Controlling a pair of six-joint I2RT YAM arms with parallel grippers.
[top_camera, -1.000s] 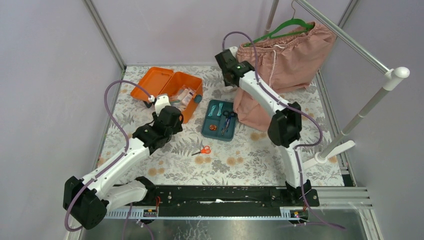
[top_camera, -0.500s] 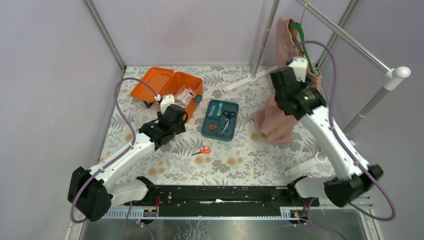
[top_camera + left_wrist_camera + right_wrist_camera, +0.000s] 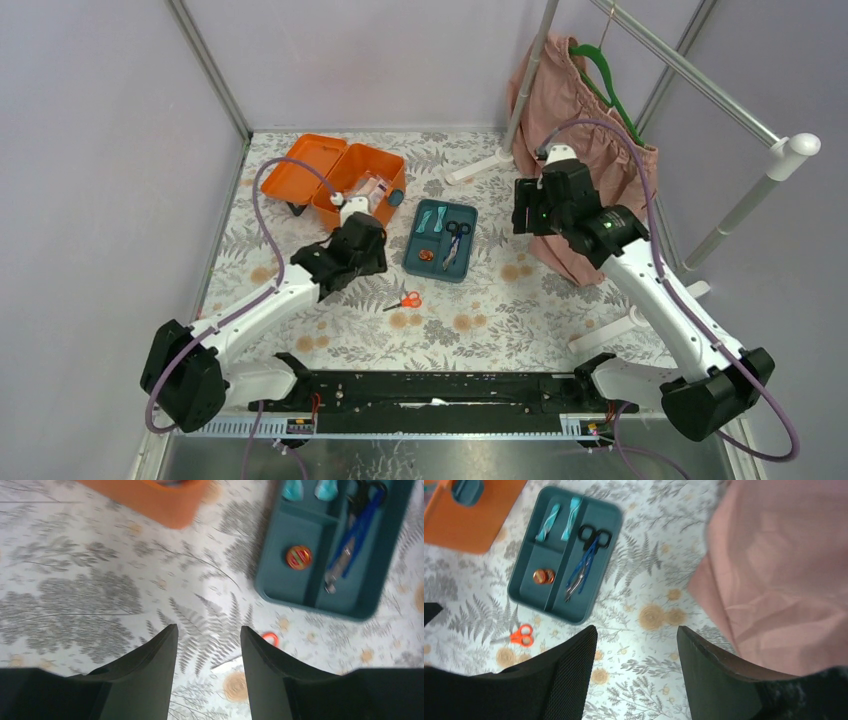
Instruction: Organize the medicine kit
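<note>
Medicine kit sits at far-left of the floral cloth, lid thrown back flat, box open w/ a few clear packets inside (too small to ID); its teal tray is out of the box, lying just beside it to the right; tray holds black-handled scissors, a blue tweezers-like tool, a small round orange-red item & two teal packets in the far compartment.

Small orange scissors lie loose on the cloth, nearer than the tray, touching nothing.

L gripper hovers over the cloth betw. box and tray; jaws apart, nothing betw. them; an orange scissor loop shows just past its right finger in the wrist view.
R gripper hangs high over the cloth, betw. tray and the pink garment on its green hanger; jaws apart, nothing held.

Step in hand, as I read it: collecting strays; orange scissors look like the only loose item left; tray not yet back in the kit.

Next move prob. falls to the L arm, being closest; needs to shift toward the scissors, drop low, straddle handles or blades; they lie flat & thin, so fingertips must nearly touch the cloth before closing; then into a free tray slot; after that tray into box, lid down.
</note>
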